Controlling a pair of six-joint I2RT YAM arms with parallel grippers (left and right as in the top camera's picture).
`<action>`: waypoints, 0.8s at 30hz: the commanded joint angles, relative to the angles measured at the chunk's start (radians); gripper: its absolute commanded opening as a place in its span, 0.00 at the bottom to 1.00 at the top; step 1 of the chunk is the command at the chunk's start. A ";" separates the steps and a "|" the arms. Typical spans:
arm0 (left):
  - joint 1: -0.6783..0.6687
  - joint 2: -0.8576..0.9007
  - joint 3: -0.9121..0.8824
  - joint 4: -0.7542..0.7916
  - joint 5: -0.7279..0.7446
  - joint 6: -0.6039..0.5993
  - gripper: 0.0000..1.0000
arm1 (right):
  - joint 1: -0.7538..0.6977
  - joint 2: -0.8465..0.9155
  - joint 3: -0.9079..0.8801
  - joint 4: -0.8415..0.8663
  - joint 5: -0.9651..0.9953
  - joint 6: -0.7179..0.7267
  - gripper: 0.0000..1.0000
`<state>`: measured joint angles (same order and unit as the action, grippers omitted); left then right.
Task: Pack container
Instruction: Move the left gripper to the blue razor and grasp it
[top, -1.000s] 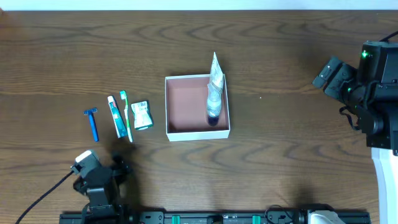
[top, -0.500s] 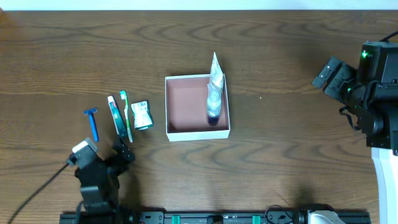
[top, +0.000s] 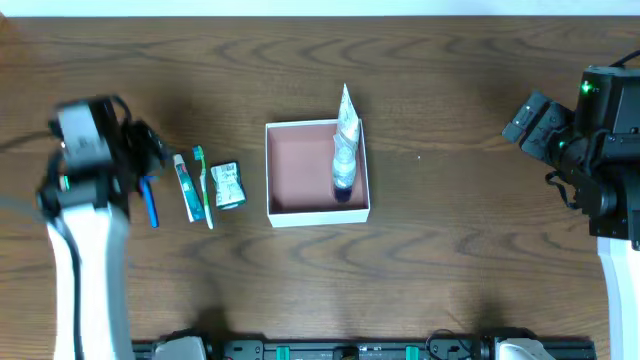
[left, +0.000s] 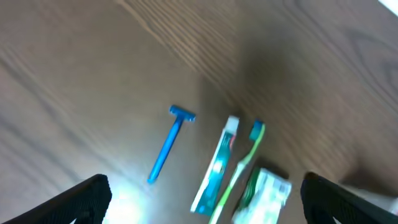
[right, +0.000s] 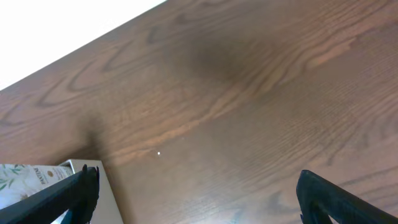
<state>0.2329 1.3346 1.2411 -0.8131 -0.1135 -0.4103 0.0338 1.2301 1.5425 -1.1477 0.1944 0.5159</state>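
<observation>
The container (top: 300, 168) sits mid-table, white walls and pinkish floor. There's a white, leaf-printed squeeze tube inside, along the right wall, with its flat end poking out over the far edge.

Off to the left is a row on the wooden table (top: 450, 260): blue razor (left: 168, 146), toothpaste tube (left: 216, 165), green toothbrush (left: 244, 163), then a small green-and-white packet (left: 264, 193) closest to the box. None of them touch the box.

The left gripper (left: 205, 196) hangs over the razor end of that row, fingers spread wide and holding nothing. Its wrist view is pretty blurry.

The right gripper (right: 199, 199) is way over at the right edge, well apart from the box. It's also wide open and empty, with just a corner of the box showing in its camera.
</observation>
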 joint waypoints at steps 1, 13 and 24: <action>0.023 0.114 0.052 0.014 0.036 0.039 0.98 | -0.007 -0.001 0.008 -0.001 0.003 0.010 0.99; 0.015 0.490 0.051 0.069 0.106 0.291 0.99 | -0.007 -0.001 0.008 -0.001 0.004 0.010 0.99; 0.053 0.538 0.035 0.067 0.069 0.349 0.96 | -0.007 -0.001 0.008 -0.001 0.003 0.010 0.99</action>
<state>0.2657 1.8690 1.2778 -0.7406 -0.0299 -0.1074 0.0338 1.2301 1.5425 -1.1481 0.1944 0.5159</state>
